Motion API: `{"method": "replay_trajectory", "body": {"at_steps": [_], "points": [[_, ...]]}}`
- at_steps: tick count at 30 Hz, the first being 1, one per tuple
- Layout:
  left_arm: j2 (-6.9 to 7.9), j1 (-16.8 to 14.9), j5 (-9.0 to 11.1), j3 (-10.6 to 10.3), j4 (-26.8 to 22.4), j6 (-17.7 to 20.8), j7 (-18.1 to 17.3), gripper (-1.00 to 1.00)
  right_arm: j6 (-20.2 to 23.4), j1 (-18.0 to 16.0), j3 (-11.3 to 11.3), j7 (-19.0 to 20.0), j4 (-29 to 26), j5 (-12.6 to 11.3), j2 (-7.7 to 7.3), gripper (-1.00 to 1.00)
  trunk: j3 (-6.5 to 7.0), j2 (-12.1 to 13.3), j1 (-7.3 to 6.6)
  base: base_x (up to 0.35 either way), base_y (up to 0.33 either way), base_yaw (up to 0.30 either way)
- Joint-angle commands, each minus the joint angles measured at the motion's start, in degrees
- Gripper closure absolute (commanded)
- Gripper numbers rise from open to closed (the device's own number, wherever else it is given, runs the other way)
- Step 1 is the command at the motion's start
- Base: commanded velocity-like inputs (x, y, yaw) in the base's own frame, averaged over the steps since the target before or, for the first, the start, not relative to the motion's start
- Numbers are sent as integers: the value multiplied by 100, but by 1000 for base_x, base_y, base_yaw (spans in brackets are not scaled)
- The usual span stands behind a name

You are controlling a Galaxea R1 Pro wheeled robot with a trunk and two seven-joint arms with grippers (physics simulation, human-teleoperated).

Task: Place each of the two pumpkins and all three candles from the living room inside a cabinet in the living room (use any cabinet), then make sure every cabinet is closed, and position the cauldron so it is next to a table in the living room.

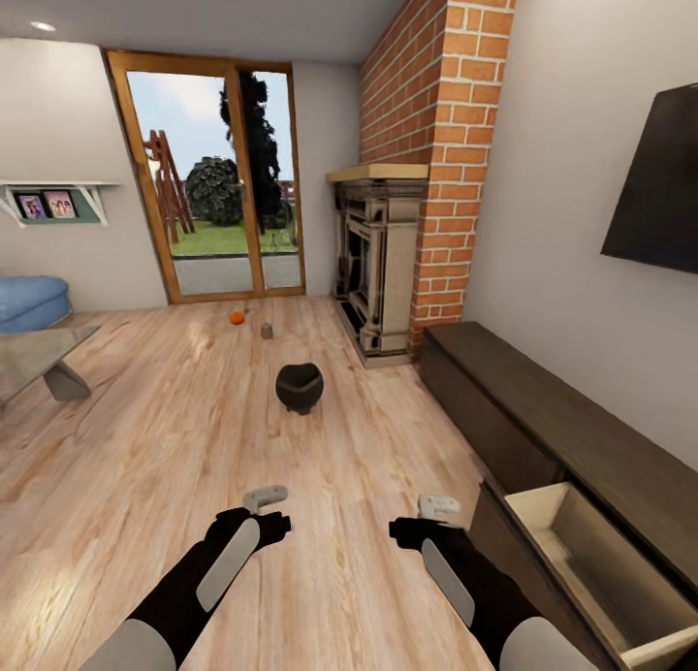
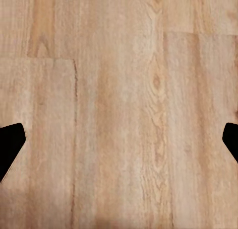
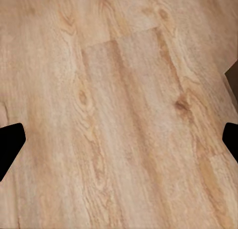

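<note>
The black cauldron (image 1: 299,387) stands on the wooden floor mid-room, well ahead of both arms. Farther back, near the glass door, lie one orange pumpkin (image 1: 236,317) and one pale candle (image 1: 267,331) close together. The long dark cabinet (image 1: 543,409) runs along the right wall, and its nearest drawer (image 1: 601,564) is pulled out, pale inside, with nothing in the visible part. My left gripper (image 1: 267,501) (image 2: 119,144) and right gripper (image 1: 438,508) (image 3: 119,144) hang low over bare floor, both open and empty.
A glass table (image 1: 39,356) and a blue sofa (image 1: 29,298) sit at the left. The carved fireplace (image 1: 378,264) and brick chimney stand beyond the cabinet. A dark TV (image 1: 654,186) hangs on the right wall. The open drawer juts into the floor space beside my right arm.
</note>
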Motion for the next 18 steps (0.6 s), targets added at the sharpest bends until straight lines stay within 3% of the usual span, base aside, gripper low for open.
{"method": "replay_trajectory", "body": {"at_steps": [1, 18], "points": [[7, -6, 59, -26, -8, 2, 59, -100, 12, -4, 23, -57, -10, -60, -4, -100, -6, -3, 3, 322, 0, 275], [33, -7, 58, -26, 35, -2, 60, -100, 12, -4, 15, -57, -10, -76, -12, -100, -6, -3, 3, 331, 0, 275]]}}
